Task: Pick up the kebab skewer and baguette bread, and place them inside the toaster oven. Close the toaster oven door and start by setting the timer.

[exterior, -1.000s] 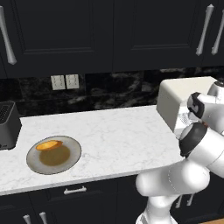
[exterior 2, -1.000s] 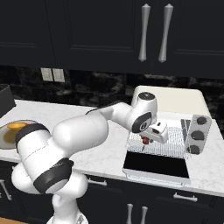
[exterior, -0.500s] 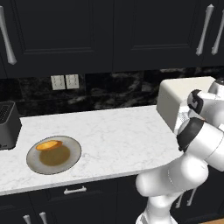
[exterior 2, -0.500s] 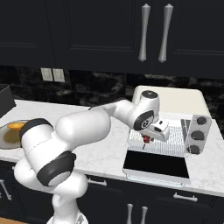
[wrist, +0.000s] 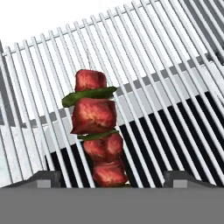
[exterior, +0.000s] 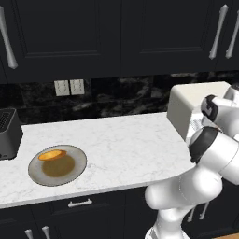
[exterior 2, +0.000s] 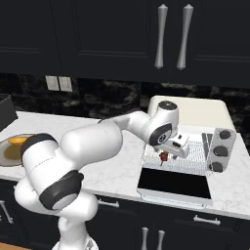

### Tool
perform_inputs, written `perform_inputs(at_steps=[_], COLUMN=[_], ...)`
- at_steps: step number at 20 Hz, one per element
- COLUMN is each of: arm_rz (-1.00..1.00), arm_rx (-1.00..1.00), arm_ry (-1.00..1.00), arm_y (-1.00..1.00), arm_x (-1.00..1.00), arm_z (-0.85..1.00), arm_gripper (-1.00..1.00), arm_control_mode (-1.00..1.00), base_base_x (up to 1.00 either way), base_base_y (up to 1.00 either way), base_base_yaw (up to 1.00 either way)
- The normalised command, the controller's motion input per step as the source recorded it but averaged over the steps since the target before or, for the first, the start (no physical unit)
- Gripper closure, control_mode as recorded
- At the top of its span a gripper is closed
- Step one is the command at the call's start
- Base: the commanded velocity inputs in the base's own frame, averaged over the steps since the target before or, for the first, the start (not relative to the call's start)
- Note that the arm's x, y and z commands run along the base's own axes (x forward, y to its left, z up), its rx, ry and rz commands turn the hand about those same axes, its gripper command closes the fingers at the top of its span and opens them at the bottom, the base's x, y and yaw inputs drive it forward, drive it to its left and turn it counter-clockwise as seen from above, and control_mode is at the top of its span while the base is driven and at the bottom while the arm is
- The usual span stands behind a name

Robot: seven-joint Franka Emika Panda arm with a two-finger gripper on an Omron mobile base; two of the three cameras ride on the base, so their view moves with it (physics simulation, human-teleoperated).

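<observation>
The kebab skewer [wrist: 94, 116] with red chunks and green slices lies over the wire rack [wrist: 153, 65] of the cream-white toaster oven [exterior 2: 190, 110]. My gripper [wrist: 113, 179] is open right behind it, both fingertips standing well clear of the meat on either side. From the right base, the gripper [exterior 2: 172, 150] hovers over the rack [exterior 2: 195, 154] with the skewer [exterior 2: 163, 156] just below it. The toaster oven door [exterior 2: 173, 184] is folded down flat toward the front. The baguette bread [exterior: 52, 154] rests on a grey plate [exterior: 60, 170] far to the left.
A dark grey slot toaster [exterior: 8, 133] stands at the counter's left end. Three dark knobs [exterior 2: 220, 150] line the oven's right side. Black cabinets hang above, and the marble counter stretches between the plate and the toaster oven [exterior: 196, 100].
The hand edged slightly further over the oven rack with the skewer, then stayed nearly still. The plate and bread have not moved.
</observation>
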Motion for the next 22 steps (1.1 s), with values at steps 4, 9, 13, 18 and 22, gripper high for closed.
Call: perform_inputs(at_steps=[4, 9, 13, 18, 22], arm_rz=[0.0, 0.09, 0.24, 0.36, 0.4], arm_rx=[0.0, -0.15, -0.19, -0.12, -0.02], arm_ry=[-0.02, -0.06, -0.01, 0.0, 0.0], arm_y=[0.17, 0.96, 1.0, 1.0, 1.0], arm_x=[-0.76, -1.0, -0.99, -0.71, -0.19], arm_z=[0.67, 0.23, 0.2, 0.04, 0.12], arm_gripper=[-1.0, -1.0, -1.0, -1.0, -1.0], arm_control_mode=[-1.0, -1.0, -1.0, -1.0, -1.0], base_base_x=[0.0, 0.0, 0.0, 0.0, 0.0], base_base_y=[0.0, 0.0, 0.0, 0.0, 0.0], base_base_yaw=[0.0, 0.0, 0.0, 0.0, 0.0])
